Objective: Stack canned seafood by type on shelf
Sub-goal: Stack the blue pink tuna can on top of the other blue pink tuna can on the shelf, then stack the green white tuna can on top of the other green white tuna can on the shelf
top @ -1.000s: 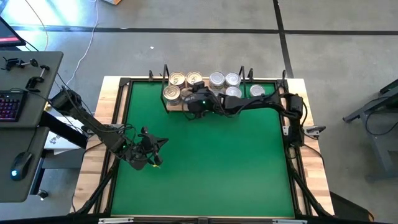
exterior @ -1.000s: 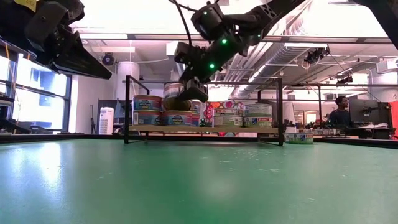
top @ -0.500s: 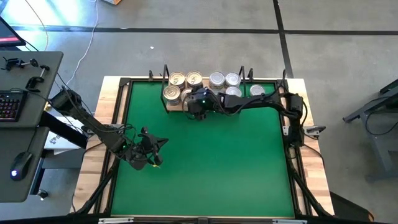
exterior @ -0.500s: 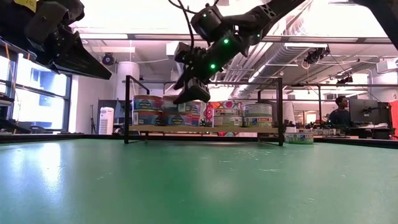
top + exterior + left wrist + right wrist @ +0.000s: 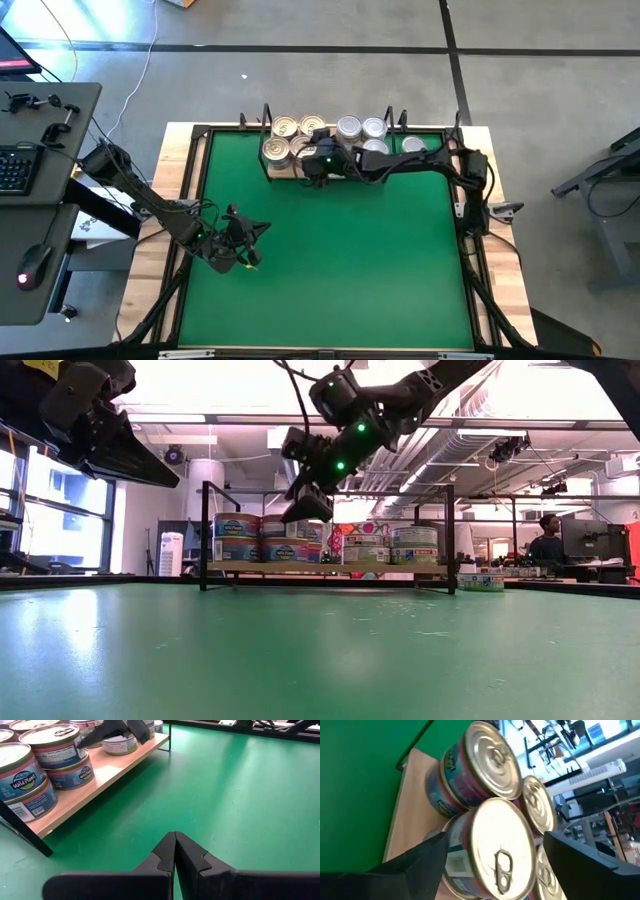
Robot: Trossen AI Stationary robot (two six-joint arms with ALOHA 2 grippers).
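Right hand [image 5: 312, 152], fingers spread and gripping nothing, hangs over gold-lidded tins [image 5: 490, 845] on the shelf [image 5: 107, 772] at the counter's [image 5: 330, 270] far edge. Silver-lidded tins [image 5: 360, 129] adjoin. Left hand [image 5: 174, 851] closed, empty, near left edge.

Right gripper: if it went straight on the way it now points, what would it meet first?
Probably the gold-lidded tin that sits between the open fingers of the right gripper above the shelf. Depth is hard to judge, so contact may be very near.
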